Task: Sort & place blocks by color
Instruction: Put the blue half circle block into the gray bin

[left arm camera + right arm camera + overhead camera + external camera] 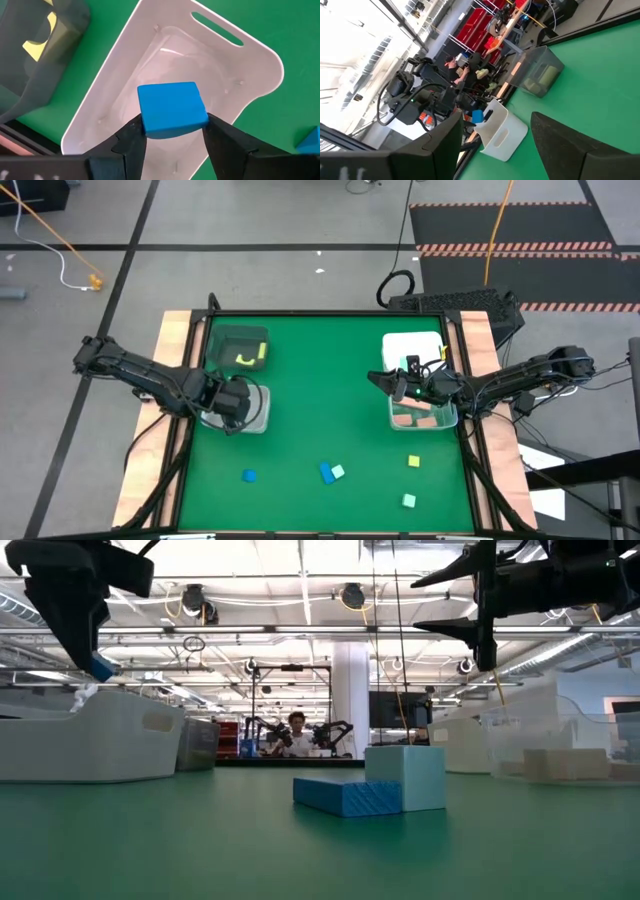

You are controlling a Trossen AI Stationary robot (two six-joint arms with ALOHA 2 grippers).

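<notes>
My left gripper (172, 129) is shut on a blue block (172, 109) and hangs over a white bin (240, 65) at the table's left side (235, 402). My right gripper (496, 120) is open and holds nothing; it hovers above the bins on the right (385, 383). Loose on the green table lie a blue block (249, 476), a blue bar (326, 473) touching a mint block (338, 471), a yellow block (413, 462) and another mint block (409, 500). Pink blocks (418, 420) lie in a clear bin. My left gripper pinches the blue block between its two fingers, one finger on each of two opposite side faces (200, 120). The fingers come from above, pointing down. The block is lifted clear, above the white bin's floor, and shows at the fingers' lower ends in the low view (100, 667).
A dark bin (238, 348) with yellow pieces (42, 42) stands beyond the white bin on the left. On the right a white bin (412, 345) stands behind the clear bin (445, 420). Bare green table lies between the two rows of bins. A person shows far behind the table (297, 730).
</notes>
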